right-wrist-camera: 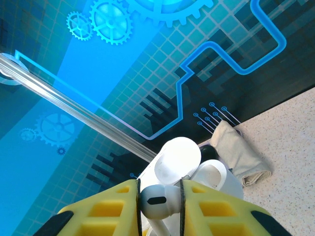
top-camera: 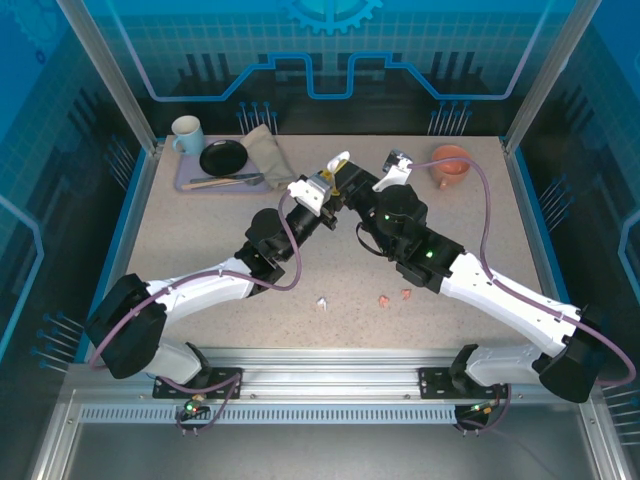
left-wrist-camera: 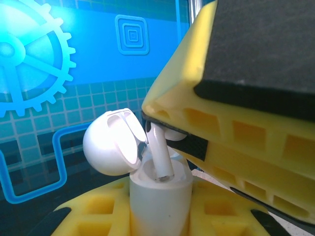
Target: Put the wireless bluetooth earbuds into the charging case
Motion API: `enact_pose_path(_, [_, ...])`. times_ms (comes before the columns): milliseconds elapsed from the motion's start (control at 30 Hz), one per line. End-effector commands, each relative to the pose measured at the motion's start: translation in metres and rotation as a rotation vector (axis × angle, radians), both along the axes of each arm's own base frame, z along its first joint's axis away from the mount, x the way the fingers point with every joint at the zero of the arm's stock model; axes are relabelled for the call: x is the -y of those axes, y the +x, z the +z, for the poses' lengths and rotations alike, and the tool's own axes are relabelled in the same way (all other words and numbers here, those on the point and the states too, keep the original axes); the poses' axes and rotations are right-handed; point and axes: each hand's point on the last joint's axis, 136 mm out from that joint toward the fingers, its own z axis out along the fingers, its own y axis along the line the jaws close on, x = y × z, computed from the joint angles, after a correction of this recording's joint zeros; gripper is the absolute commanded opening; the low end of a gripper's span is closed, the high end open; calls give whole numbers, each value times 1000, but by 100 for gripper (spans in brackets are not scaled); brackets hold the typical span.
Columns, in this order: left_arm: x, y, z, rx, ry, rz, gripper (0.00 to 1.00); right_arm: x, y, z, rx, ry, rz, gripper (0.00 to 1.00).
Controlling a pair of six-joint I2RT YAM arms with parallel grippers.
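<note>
Alignment matters most: the right gripper (right-wrist-camera: 158, 205), clamped on a white earbud (left-wrist-camera: 161, 156) by its head, should push the stem straight down its socket and let go only once the bud seats. The left gripper (left-wrist-camera: 160, 221) pinches the case (left-wrist-camera: 158, 194) upright in the air, lid (left-wrist-camera: 110, 142) hinged back. The earbud is glossy, its stem tip inside the case mouth, slightly tilted. A white bud (top-camera: 323, 302) and pink buds (top-camera: 385, 299) lie on the table (top-camera: 200, 230).

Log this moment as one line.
left gripper: shut on open white case | right gripper: shut on white earbud, stem in case | table: three loose earbuds
</note>
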Motion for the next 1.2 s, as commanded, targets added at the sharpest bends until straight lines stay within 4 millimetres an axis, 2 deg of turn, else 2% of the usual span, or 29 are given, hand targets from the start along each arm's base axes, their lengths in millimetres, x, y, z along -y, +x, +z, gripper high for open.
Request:
enact_pose_path(0, [-5, -6, 42, 73, -97, 0, 0, -9, -1, -5, -5, -11, 14, 23])
enact_pose_path(367, [-5, -6, 46, 78, -102, -2, 0, -20, 1, -22, -37, -52, 49, 22])
enact_pose_path(533, [-6, -5, 48, 80, -102, 0, 0, -16, -2, -25, -41, -56, 51, 21])
enact_pose_path(667, [-6, -6, 51, 83, -105, 0, 0, -22, -4, -24, -30, -81, 104, 21])
enact_pose_path(800, [-7, -5, 53, 85, -111, 0, 0, -25, -7, -32, -58, -112, 130, 20])
enact_pose_path(1033, [-8, -6, 55, 86, -117, -2, 0, -16, -7, -53, -144, -160, 93, 20])
enact_pose_path(1167, [-8, -8, 57, 88, -125, -13, 0, -12, -5, -58, -183, -195, 72, 20])
